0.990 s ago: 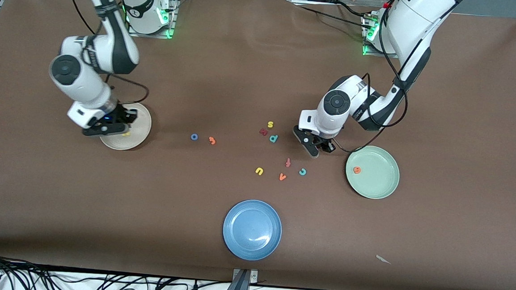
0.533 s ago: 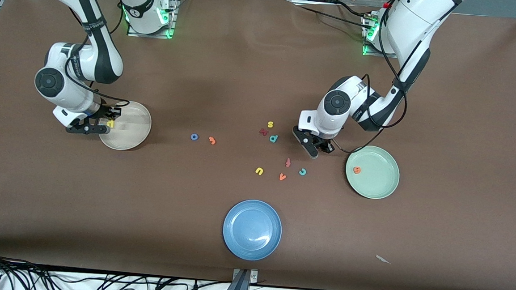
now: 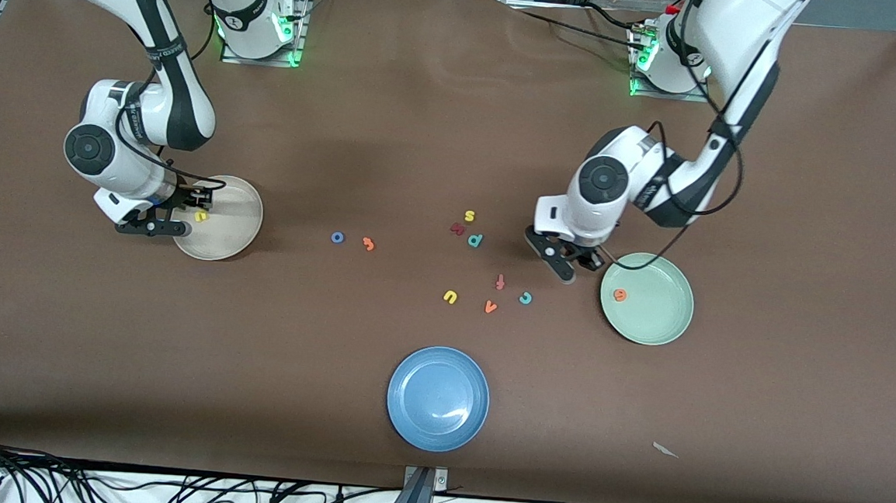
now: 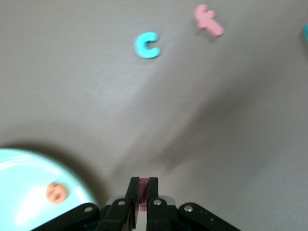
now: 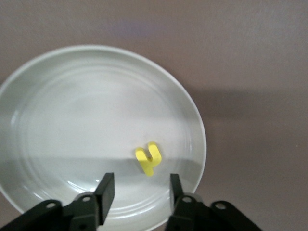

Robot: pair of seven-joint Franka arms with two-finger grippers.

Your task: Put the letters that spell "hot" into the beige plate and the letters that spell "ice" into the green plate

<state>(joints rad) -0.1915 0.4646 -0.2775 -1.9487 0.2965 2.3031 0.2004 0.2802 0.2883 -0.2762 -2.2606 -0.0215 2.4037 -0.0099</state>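
My right gripper point(image 3: 186, 216) point(image 5: 141, 185) hangs open over the rim of the beige plate point(image 3: 235, 231) point(image 5: 57, 106). The yellow h point(image 3: 201, 216) point(image 5: 148, 159) lies loose in that plate. My left gripper point(image 3: 578, 266) point(image 4: 143, 185) is shut on the dark maroon i point(image 4: 143, 183), over the table just beside the green plate point(image 3: 658, 315) point(image 4: 24, 173). The orange e point(image 3: 619, 295) point(image 4: 57, 192) lies in the green plate. The teal c point(image 3: 525, 297) point(image 4: 147, 45), the blue o point(image 3: 337, 238) and the orange t point(image 3: 369, 243) lie on the table.
Other letters lie mid-table: red-orange f point(image 3: 500, 281) point(image 4: 209, 21), orange v point(image 3: 490, 307), yellow u point(image 3: 450, 297), yellow s point(image 3: 469, 216), teal p point(image 3: 475, 240) and a dark red one point(image 3: 458, 228). A blue plate point(image 3: 438, 398) sits nearest the camera.
My right gripper drew back to the beige plate's rim, opened and let the yellow h fall into the plate. My left gripper moved toward the green plate.
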